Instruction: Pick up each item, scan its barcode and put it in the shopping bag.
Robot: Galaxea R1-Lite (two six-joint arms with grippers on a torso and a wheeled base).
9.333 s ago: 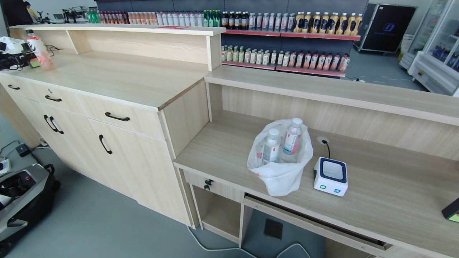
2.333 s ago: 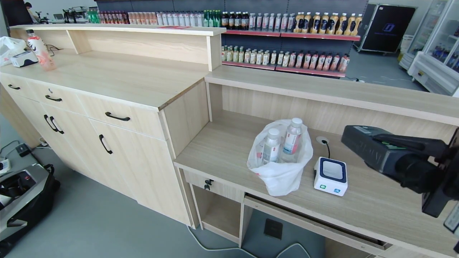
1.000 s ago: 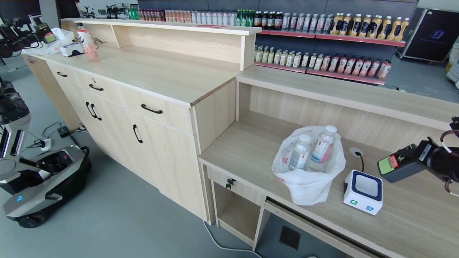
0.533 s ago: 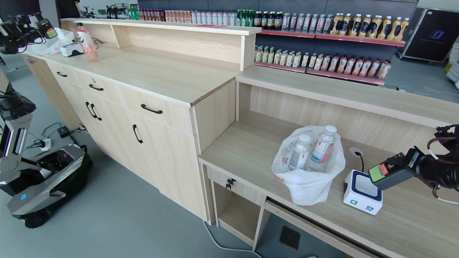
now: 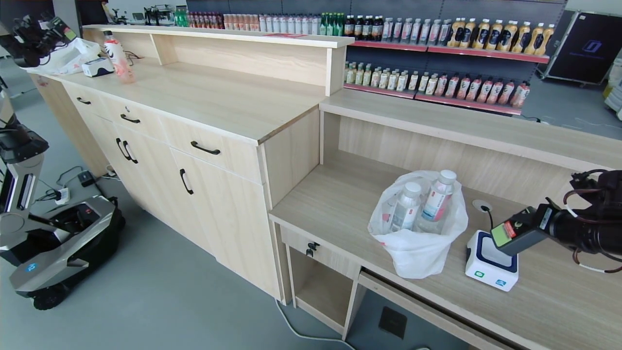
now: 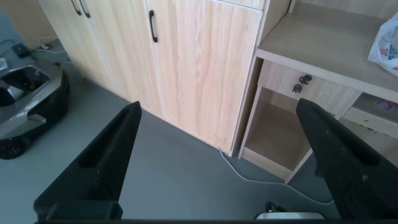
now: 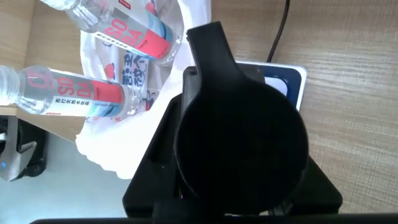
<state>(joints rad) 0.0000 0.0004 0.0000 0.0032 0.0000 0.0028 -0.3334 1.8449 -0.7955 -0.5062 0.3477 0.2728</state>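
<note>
Boxed item (image 5: 516,235), clamped in the right gripper (image 5: 544,222), has come lower and closer over the past second and now hangs with its green end just above the scanner (image 5: 488,273) beside the shopping bag (image 5: 418,255), so scanning appears in hand, with bagging outstanding.

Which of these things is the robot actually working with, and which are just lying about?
In the job: dark item in the right gripper, scanner, shopping bag, two bottles inside it.
Lying about: pink bottle on the far counter, drink shelves.
</note>
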